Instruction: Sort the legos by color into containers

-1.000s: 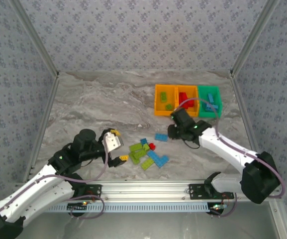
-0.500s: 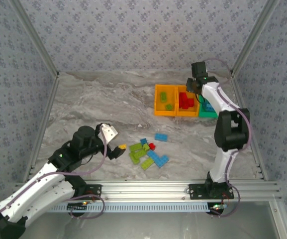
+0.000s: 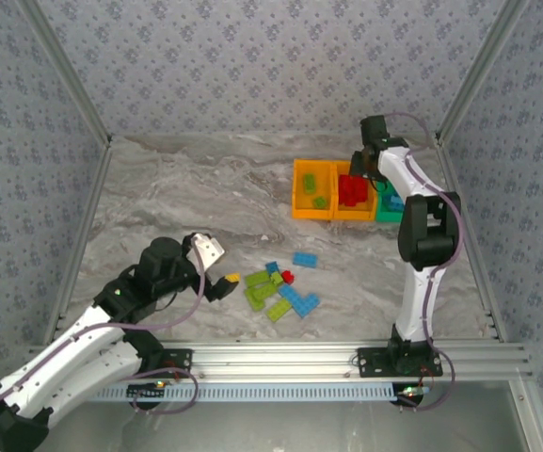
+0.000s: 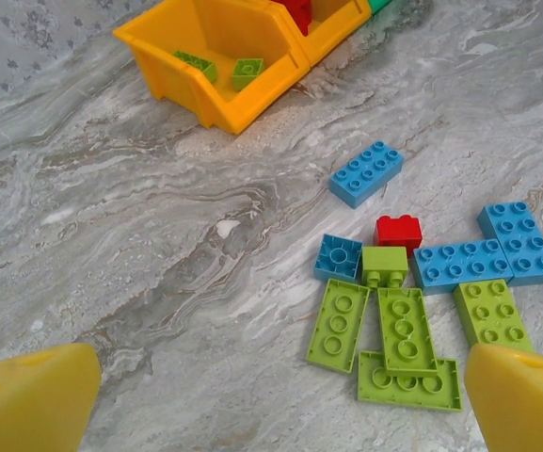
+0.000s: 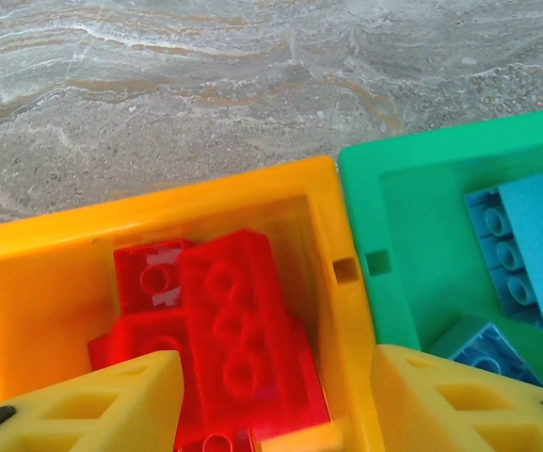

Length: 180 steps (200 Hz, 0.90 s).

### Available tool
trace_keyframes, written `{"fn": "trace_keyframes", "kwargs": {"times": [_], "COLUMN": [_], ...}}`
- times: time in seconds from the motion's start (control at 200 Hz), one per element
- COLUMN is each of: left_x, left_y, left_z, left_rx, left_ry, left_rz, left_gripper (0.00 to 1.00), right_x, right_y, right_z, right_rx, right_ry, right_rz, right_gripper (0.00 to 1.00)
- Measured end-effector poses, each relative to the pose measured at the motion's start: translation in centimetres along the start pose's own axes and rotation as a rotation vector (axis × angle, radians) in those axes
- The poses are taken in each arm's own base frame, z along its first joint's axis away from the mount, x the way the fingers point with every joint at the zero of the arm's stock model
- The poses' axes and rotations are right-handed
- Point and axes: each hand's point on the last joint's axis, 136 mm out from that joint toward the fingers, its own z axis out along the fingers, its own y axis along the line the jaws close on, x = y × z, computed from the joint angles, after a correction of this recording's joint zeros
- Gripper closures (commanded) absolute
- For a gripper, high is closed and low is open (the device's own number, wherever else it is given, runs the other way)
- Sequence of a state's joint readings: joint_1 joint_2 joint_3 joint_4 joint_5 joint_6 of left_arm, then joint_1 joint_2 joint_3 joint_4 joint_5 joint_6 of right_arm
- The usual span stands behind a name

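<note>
Loose legos (image 3: 280,287) lie mid-table: lime plates (image 4: 403,330), light blue bricks (image 4: 365,172) and one small red brick (image 4: 398,231). At the back stand three containers side by side. The left orange bin (image 3: 299,190) holds lime pieces (image 4: 247,71). In the middle orange bin (image 5: 158,212) lie red bricks (image 5: 238,320). Blue bricks (image 5: 525,245) are in the green bin (image 5: 440,141). My right gripper (image 5: 276,377) hangs open over the red bricks, touching none. My left gripper (image 4: 280,395) stands wide open and empty, just left of the pile (image 3: 226,282).
Metal frame posts (image 3: 73,94) and patterned walls close in the table on three sides. Bare marble (image 3: 186,198) stretches left of the bins. A rail (image 3: 280,358) runs along the near edge.
My right arm swung from beside the loose pile up to the bins, and its jaws have opened over the middle orange bin. The left arm barely shifted.
</note>
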State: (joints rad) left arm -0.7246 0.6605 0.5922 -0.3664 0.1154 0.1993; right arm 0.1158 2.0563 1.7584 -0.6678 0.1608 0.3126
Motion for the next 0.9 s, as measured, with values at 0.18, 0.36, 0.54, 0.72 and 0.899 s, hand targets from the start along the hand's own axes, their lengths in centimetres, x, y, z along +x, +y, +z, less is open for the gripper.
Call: {"fn": "trace_keyframes", "kwargs": {"times": [0.18, 0.36, 0.54, 0.72, 0.899], "left_x": [-0.1, -2.0, -2.3, -1.2, 1.7], "left_y": [0.4, 1.4, 2.4, -0.3, -4.3], "left_z": [0.0, 0.0, 1.1, 4.3, 9.1], "left_rx": [-0.012, -0.05, -0.096, -0.051, 0.007], "left_ry": [0.003, -0.008, 0.016, 0.104, 0.335], "left_rz": [-0.057, -0.196, -0.414, -0.49, -0.42], "left_gripper": [0.01, 0.03, 0.09, 0.17, 0.32], "right_x": [0.1, 5.6, 15.1, 24.0, 28.5], "right_y": [0.4, 3.7, 7.4, 7.0, 6.7], "right_z": [-6.7, -18.7, -27.9, -27.6, -26.5], "right_rx": [-0.065, -0.286, -0.547, -0.563, -0.514], "right_ry": [-0.077, -0.194, -0.223, -0.01, 0.14], "right_rz": [0.002, -0.044, -0.179, -0.27, -0.34], "right_gripper": [0.33, 0.21, 0.17, 0.15, 0.14]}}
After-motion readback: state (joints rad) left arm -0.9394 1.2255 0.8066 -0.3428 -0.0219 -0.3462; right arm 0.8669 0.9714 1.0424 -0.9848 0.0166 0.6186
